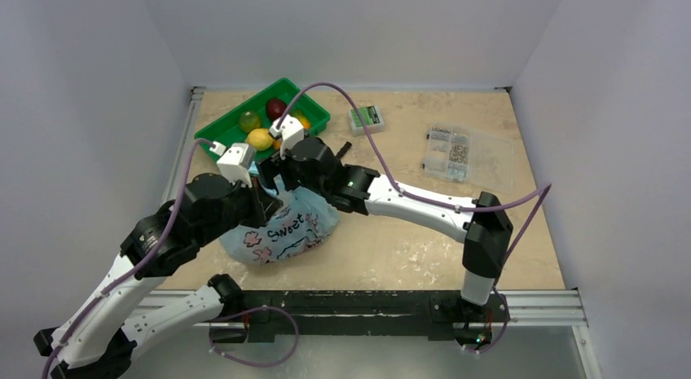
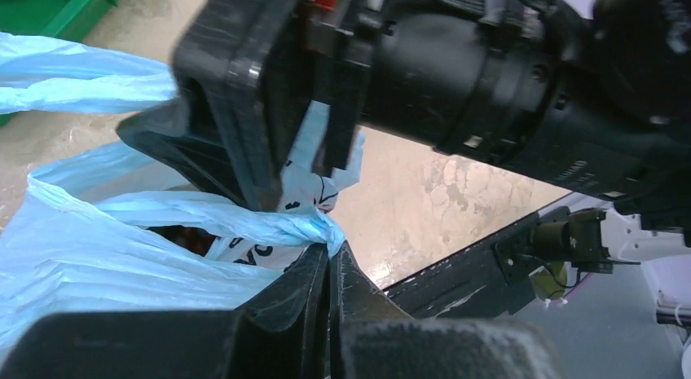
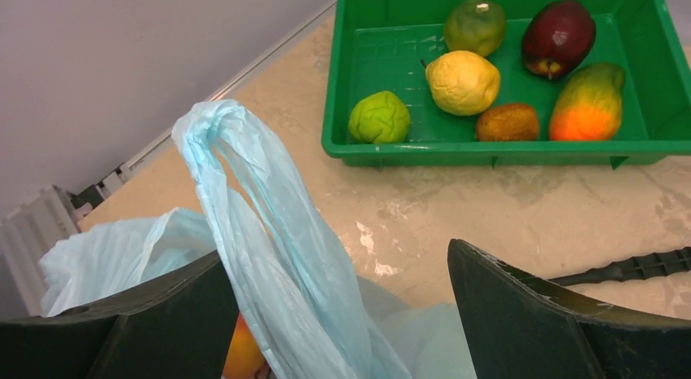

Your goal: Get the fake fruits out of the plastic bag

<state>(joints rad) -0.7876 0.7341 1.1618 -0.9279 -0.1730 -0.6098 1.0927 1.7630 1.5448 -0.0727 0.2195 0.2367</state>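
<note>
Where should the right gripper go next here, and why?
Probably close the right gripper on the bag's loop handle: its jaws stand open over the mouth, and the left gripper is pinching the bag's edge.

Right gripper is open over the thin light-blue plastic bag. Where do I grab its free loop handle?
Pinch the loop handle just below its bunched top, bringing the right gripper in from the side: it stands upright there as one narrow rope between the open jaws, fanning wider lower down.
</note>
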